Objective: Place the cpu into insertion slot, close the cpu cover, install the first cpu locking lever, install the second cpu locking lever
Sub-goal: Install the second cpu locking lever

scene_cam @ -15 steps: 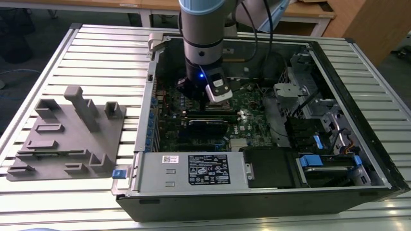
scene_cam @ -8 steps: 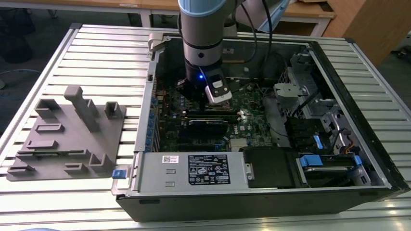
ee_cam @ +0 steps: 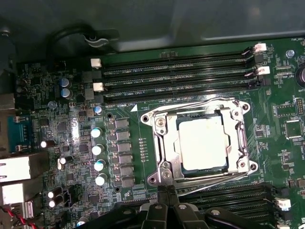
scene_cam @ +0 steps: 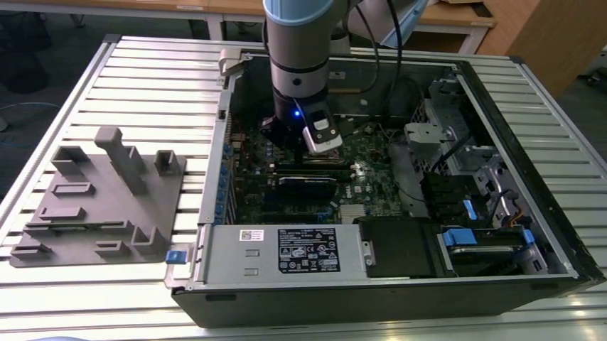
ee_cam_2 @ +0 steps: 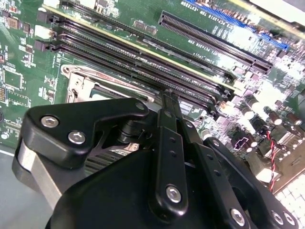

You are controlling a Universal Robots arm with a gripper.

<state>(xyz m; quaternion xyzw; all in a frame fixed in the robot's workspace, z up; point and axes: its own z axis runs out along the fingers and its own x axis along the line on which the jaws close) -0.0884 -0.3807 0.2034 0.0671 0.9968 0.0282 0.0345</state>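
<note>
The cpu (ee_cam: 202, 143) sits in its slot at the frame's centre right, cover (ee_cam: 164, 143) down. My hand (ee_cam: 167, 191), fingers pressed together, touches a locking lever; levers come next, I judge.

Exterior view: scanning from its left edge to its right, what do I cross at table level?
Grey fixture tray → blue tab at the case's corner → labelled power supply box → black drive bay → blue drive latch → case's right wall.
</note>
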